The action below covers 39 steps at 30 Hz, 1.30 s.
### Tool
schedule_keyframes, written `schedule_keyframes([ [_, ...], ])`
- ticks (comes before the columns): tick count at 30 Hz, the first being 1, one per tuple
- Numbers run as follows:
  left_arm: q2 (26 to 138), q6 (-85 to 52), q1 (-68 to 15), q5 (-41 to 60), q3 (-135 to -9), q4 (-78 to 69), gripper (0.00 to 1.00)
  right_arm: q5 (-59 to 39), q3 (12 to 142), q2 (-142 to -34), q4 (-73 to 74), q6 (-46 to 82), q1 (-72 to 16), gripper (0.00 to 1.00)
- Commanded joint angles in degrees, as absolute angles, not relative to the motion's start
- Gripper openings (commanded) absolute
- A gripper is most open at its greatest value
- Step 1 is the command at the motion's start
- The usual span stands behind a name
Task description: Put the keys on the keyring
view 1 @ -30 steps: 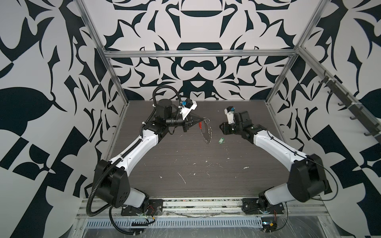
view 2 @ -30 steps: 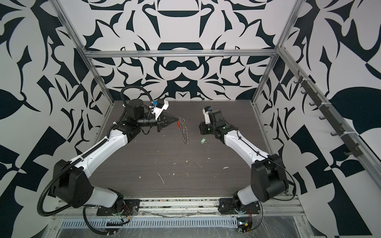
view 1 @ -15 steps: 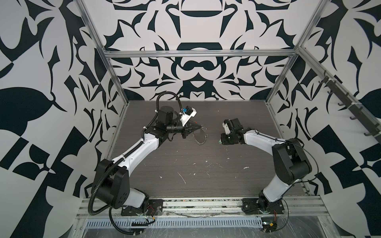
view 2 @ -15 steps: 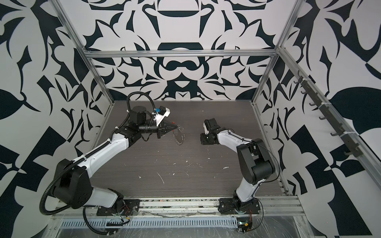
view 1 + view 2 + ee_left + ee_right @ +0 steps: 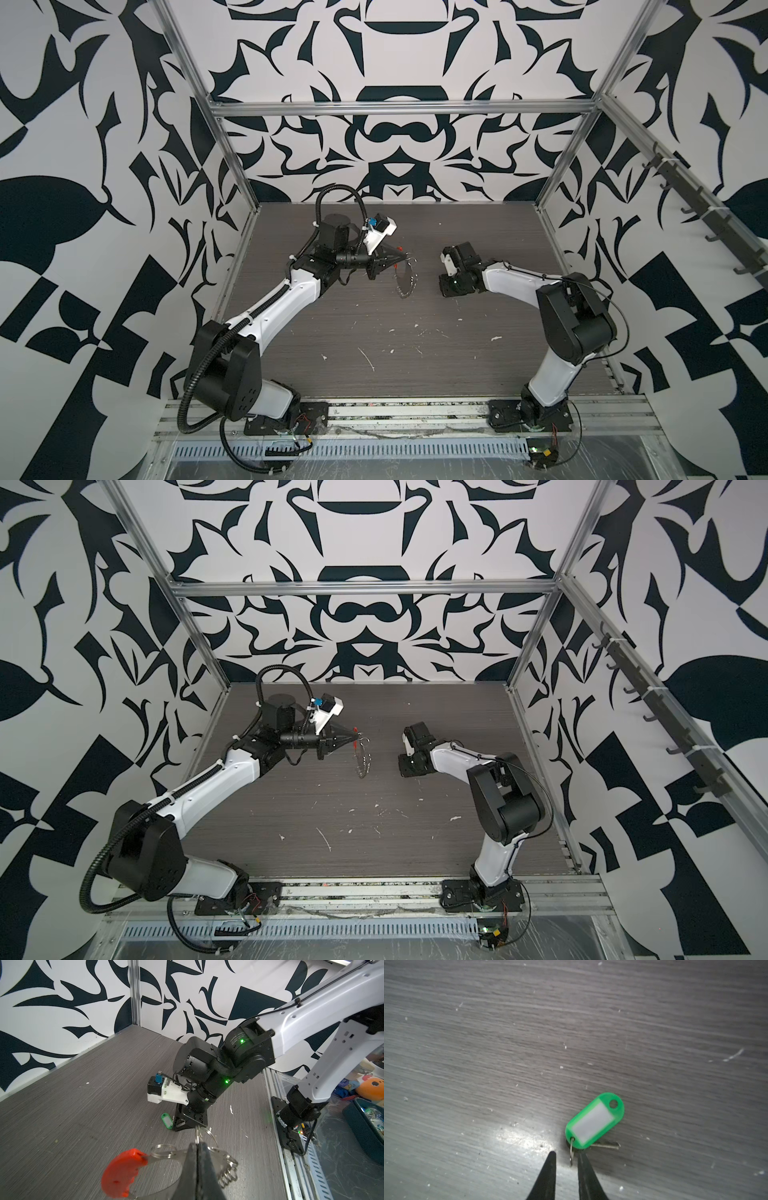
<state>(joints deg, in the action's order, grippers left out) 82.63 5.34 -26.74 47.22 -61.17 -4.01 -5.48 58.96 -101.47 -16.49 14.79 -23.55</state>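
Right gripper (image 5: 566,1159) tips, slightly parted, straddle the small ring (image 5: 571,1152) of the green keys (image 5: 595,1121), lying flat just beyond them. Well apart, the left gripper (image 5: 197,1146) clamps the keyring (image 5: 121,1175). This looks like the pickup step; next, pinch that thin ring squarely.

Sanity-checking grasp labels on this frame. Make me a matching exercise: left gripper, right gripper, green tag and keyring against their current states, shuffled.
Things:
1. left gripper
2. right gripper
3. green tag
4. keyring

States:
A. lies flat on the table
B. jaws shut, holding something
C. hangs from a gripper
D. jaws apart, the small silver ring between the tips

Pairs: 1-B, 2-D, 3-A, 4-C
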Motion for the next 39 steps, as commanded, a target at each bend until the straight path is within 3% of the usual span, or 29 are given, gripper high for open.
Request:
schedule_keyframes([
  [1, 82.43, 4.90, -26.82, 48.99, -63.21, -4.75, 0.00, -4.24, 60.68, -101.31, -17.20, 13.71, -23.97, 0.23],
  [9, 82.27, 4.86, -26.82, 49.38, -63.63, -4.48, 0.00, -2.51, 60.81, -102.15, -17.22, 12.88, -23.99, 0.19],
  [12, 82.13, 4.75, -26.81, 49.46, -63.70, -4.46, 0.00, -2.63, 60.94, -102.07, -17.21, 12.29, -23.97, 0.00],
  [22, 80.56, 8.16, -26.84, 47.95, -59.96, -9.49, 0.00, -3.80, 63.31, -92.79, -23.94, 8.74, -24.21, 0.00],
  [26, 79.04, 15.37, -26.81, 47.46, -57.18, -12.39, 0.00, -9.84, 67.25, -87.38, -29.33, 5.57, -24.21, 0.00],
  [32, 79.79, 23.26, -25.42, 49.66, -60.72, -4.99, 0.00, -26.51, 72.64, -81.71, -33.79, 2.44, -24.33, 0.00],
  [39, 80.70, 26.27, -25.27, 51.26, -61.96, -3.19, 0.00, -33.94, 79.22, -80.38, -39.16, -1.52, -26.66, 0.00],
])
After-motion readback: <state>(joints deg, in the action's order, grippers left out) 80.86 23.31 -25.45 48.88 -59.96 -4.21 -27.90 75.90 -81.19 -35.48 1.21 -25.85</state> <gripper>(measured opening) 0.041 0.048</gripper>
